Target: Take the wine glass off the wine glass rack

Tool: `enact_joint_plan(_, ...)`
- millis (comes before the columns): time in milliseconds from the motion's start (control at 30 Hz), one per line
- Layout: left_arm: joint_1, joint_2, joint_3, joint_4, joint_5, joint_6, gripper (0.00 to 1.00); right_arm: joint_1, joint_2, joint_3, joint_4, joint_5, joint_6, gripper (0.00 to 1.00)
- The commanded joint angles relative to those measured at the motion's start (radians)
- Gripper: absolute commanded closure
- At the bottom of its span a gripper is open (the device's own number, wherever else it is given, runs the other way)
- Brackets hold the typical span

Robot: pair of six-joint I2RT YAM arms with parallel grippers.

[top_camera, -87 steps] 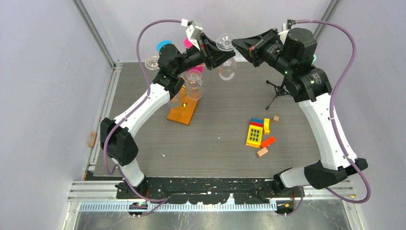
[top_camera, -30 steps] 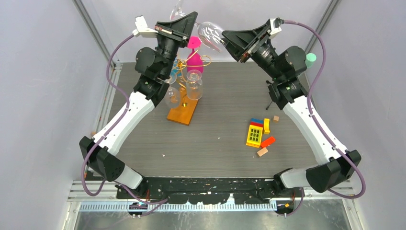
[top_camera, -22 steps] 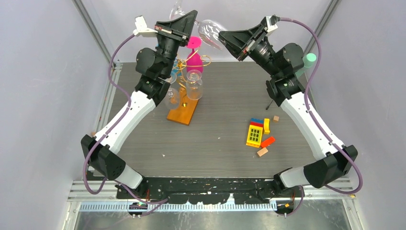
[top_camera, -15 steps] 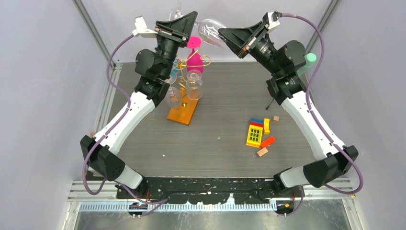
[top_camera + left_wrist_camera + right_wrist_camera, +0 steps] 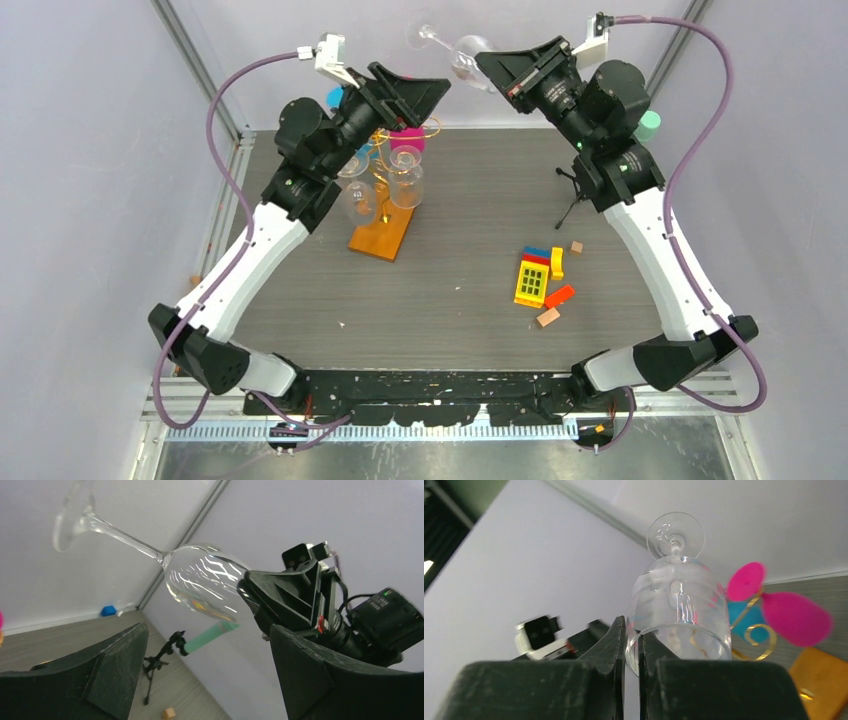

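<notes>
The wine glass (image 5: 468,50) is pinched at its rim by the right tool (image 5: 484,62); the left tool (image 5: 425,98) is spread wide, empty.

In the top view, the left arm (image 5: 340,125) covers part of the top of the wine glass rack (image 5: 380,238) at the upper middle. Much of the gold wire and the wooden base show, and clear glasses can be seen hanging there. At the right, the tripod (image 5: 572,200) is half behind the right arm (image 5: 640,190). In the left wrist view, the wine glass (image 5: 200,582) loses part of its foot at the top left edge and its rim behind the right gripper (image 5: 248,587). In the right wrist view, the pink glass (image 5: 794,617) is blurred, and the rack's base runs off the lower right corner.
</notes>
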Motion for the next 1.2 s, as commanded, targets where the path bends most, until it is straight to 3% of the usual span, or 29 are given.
enact_joint_plan(0,0.001,-0.101,0.002,-0.197,0.032,0.227,0.06,-0.001,0.001,0.11,-0.261,0.285,-0.2,1.0)
enact_joint_plan(100,0.006,-0.129,0.018,-0.289,0.03,0.354,0.03,-0.001,0.027,0.168,-0.444,0.381,-0.308,1.0)
enact_joint_plan(267,0.027,-0.157,0.06,-0.393,0.027,0.492,0.01,-0.001,0.129,0.292,-0.724,0.416,-0.451,1.0)
enact_joint_plan(433,0.04,-0.181,0.066,-0.437,-0.014,0.569,0.0,-0.003,0.292,0.462,-1.066,0.41,-0.598,1.0)
enact_joint_plan(567,0.044,-0.187,0.058,-0.459,-0.024,0.58,0.0,-0.015,0.426,0.56,-1.226,0.41,-0.662,0.99)
enact_joint_plan(800,0.062,-0.172,0.047,-0.502,-0.001,0.539,0.0,-0.107,0.585,0.565,-1.286,0.29,-0.686,1.0)
enact_joint_plan(1167,0.135,-0.172,0.063,-0.537,0.005,0.471,0.0,-0.223,0.705,0.608,-1.28,0.249,-0.695,0.99)
